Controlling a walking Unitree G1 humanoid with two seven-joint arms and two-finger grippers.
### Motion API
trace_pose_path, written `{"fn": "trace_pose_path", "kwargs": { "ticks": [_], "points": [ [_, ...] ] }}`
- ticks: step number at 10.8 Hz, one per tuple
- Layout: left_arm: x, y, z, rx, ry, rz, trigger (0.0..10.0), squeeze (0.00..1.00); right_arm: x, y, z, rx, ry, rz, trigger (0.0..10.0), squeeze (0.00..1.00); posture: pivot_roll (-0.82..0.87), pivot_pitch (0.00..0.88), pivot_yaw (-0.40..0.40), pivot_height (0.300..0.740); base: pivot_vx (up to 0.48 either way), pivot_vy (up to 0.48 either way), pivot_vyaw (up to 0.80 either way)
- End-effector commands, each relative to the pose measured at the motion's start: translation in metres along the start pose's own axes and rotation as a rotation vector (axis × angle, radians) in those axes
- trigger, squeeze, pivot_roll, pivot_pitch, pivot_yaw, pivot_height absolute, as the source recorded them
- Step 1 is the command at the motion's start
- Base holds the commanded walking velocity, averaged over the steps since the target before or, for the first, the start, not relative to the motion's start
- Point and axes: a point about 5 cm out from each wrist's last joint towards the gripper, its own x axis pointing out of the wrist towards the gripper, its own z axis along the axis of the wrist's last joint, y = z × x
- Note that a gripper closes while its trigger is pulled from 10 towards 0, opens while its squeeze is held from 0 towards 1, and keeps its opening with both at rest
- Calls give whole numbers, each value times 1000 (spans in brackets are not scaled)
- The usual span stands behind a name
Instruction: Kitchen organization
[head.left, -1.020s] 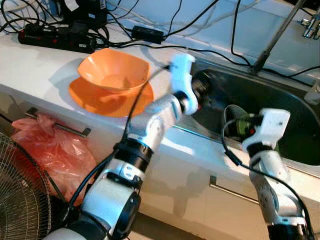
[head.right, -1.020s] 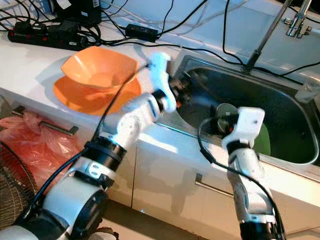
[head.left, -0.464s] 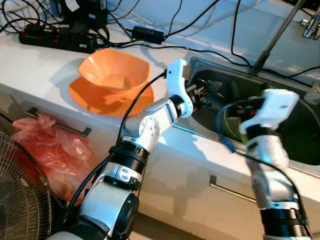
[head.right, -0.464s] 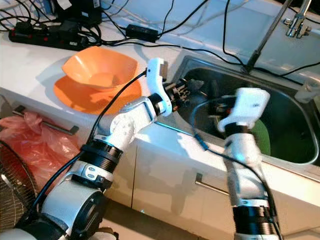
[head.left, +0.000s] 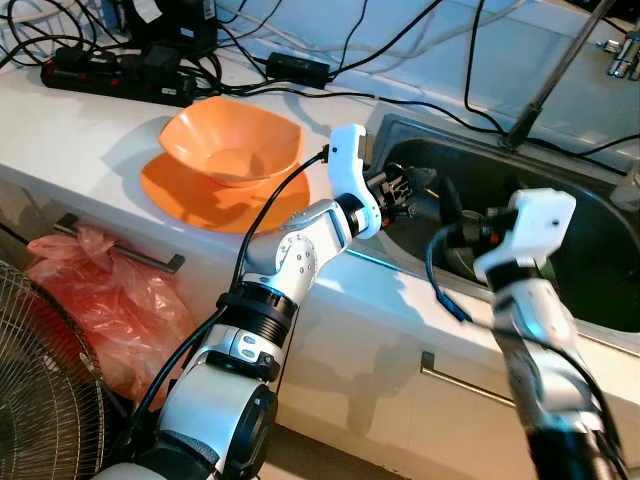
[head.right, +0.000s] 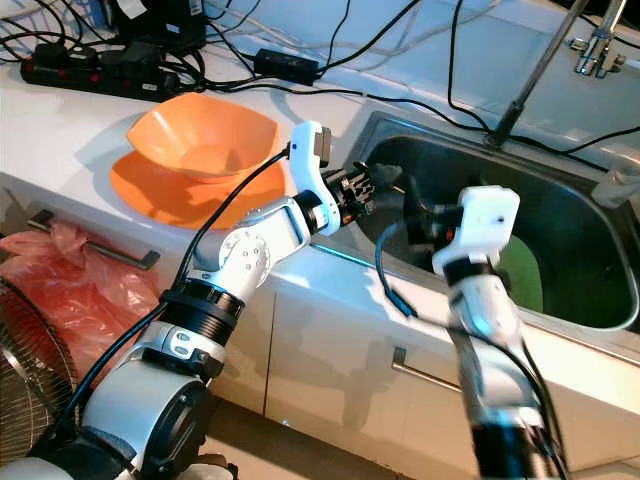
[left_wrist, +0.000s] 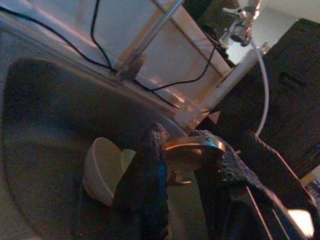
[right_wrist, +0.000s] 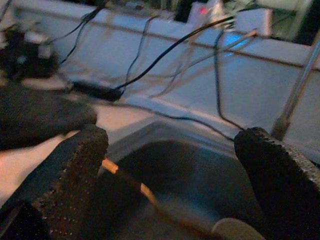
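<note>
My left gripper (head.left: 418, 183) reaches over the left rim of the steel sink (head.left: 590, 315), its fingers (left_wrist: 145, 175) a little apart, with a shiny round metal piece gripped between them. Past them lies a white bowl (left_wrist: 100, 167) on the sink floor. My right gripper (head.left: 462, 228) hovers above the middle of the sink with its fingers (right_wrist: 75, 160) spread wide, open and empty. A green plate (head.right: 522, 278) lies in the sink under the right arm. An orange bowl (head.left: 232, 140) sits on an orange plate (head.left: 190, 195) on the white counter, left of the sink.
A black power strip (head.left: 115, 80) and several cables (head.left: 430, 100) run along the back of the counter. A tap pipe (head.left: 555, 75) rises behind the sink. Below the counter are drawer handles (head.left: 120, 255), a red plastic bag (head.left: 110, 310) and a fan grille (head.left: 40, 390).
My left gripper has dropped and swung to point into the sink. The right arm rose over the sink, then settled slightly lower and to the left.
</note>
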Motion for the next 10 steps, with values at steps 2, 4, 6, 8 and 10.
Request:
{"fn": "trace_pose_path", "kwargs": {
  "ticks": [2, 4, 6, 8, 10],
  "points": [
    [19, -28, -5, -15, 4, -76, 0, 0, -8, -2, 4, -41, 27, 79, 10000, 0, 215, 24, -138, 740, 0, 0, 0],
    [21, -32, -4, -11, 9, -90, 0, 0, -13, 0, -6, -85, 77, 138, 10000, 0, 216, 26, -136, 740, 0, 0, 0],
    [22, -39, -6, -19, 20, -115, 0, 0, -13, 4, -11, -100, 103, 175, 10000, 0, 216, 26, -136, 740, 0, 0, 0],
    [22, -46, -9, -25, 50, -142, 0, 0, -11, 3, -15, -137, 120, 192, 10000, 0, 224, 31, -138, 740, 0, 0, 0],
    [19, -56, -11, -22, 76, -173, 0, 0, -9, 3, -16, -162, 118, 199, 10000, 0, 227, 36, -142, 740, 0, 0, 0]
  ]
}}
